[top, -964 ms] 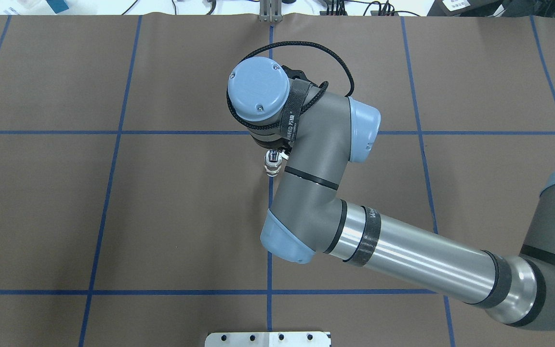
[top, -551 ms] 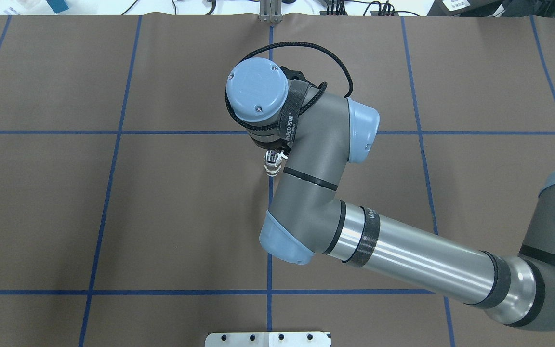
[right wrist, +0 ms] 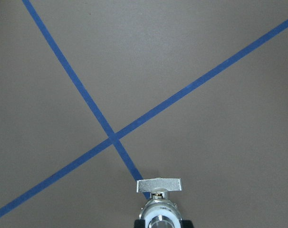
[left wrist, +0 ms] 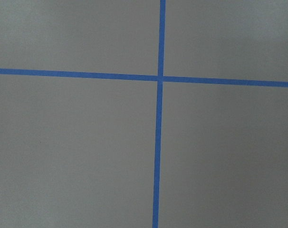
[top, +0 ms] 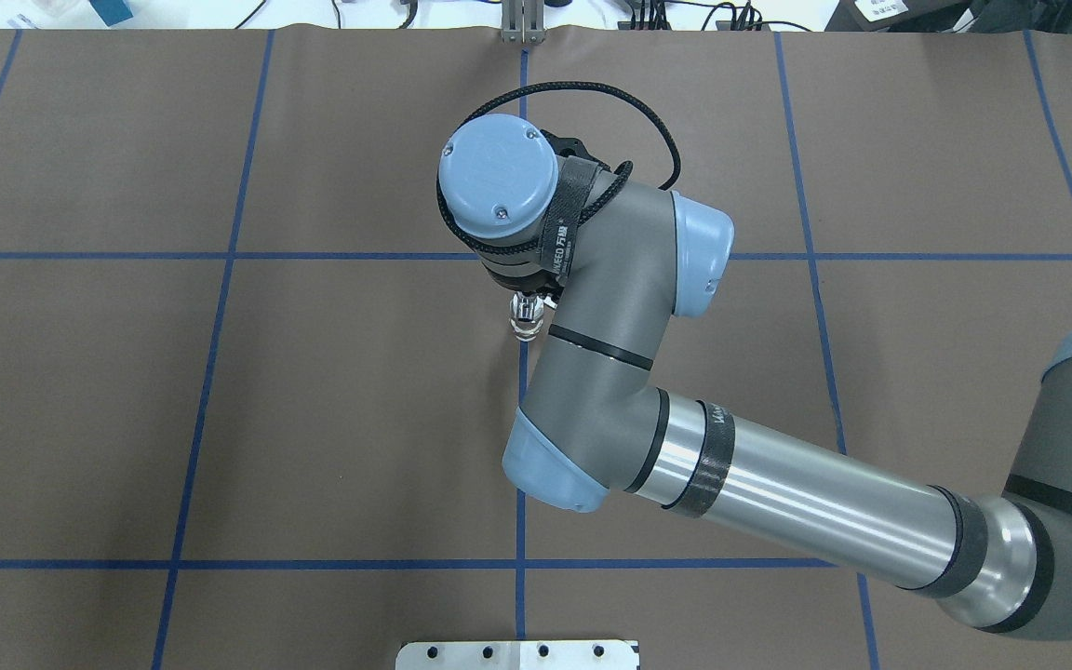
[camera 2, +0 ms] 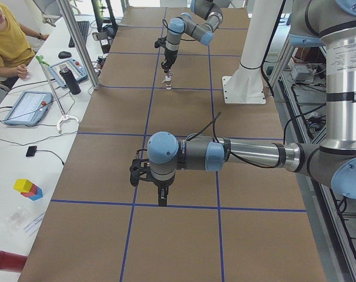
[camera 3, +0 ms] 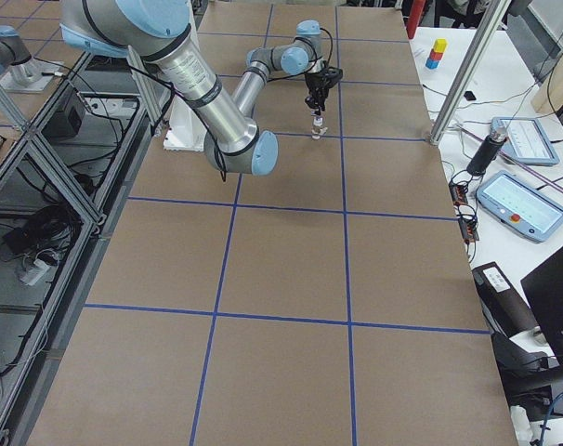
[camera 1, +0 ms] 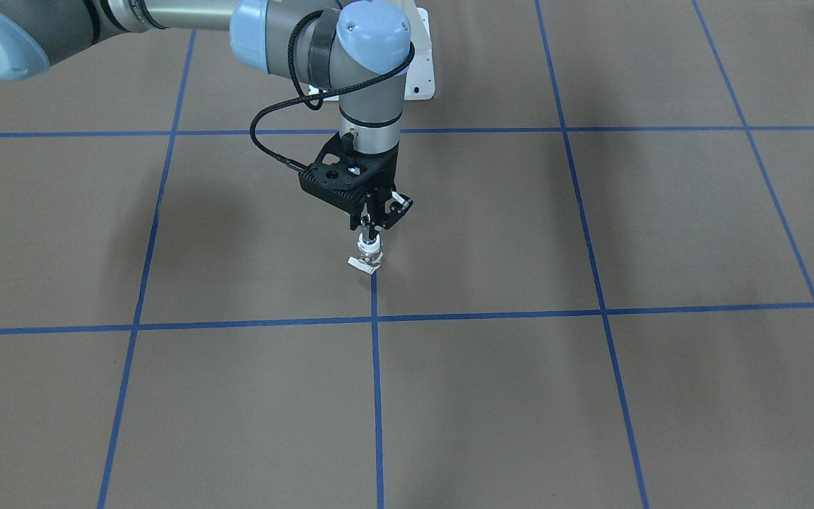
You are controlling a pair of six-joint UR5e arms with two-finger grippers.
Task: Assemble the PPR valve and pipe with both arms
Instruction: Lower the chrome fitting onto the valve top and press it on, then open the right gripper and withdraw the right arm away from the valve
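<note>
The grey tubular right arm (top: 778, 507), capped in light blue, reaches over the brown paper-covered tabletop (camera 1: 626, 226) and points its wrist straight down, out in front of the white bolted pedestal base (camera 1: 421, 67). Its black right fingers (right wrist: 139, 224) are clenched on either side of the white plastic ring that tops a stubby PPR valve (camera 1: 369, 253) with a metal middle band and a flat pale lever tab. The valve stands upright with the tab sticking out from its side, above its lower end. It sits on the blue tape line (camera 1: 376, 297) that runs out from the pedestal base, just short of where that line crosses another.

Well away from the pedestal base, on the robot's own left, the matching grey left arm (camera 2: 248, 155) hangs level above the tabletop. Its black left fingers (camera 2: 161, 200) point down near another crossing of tape lines. Only the side view catches them, and it cannot be told from there whether they are released or clenched.
</note>
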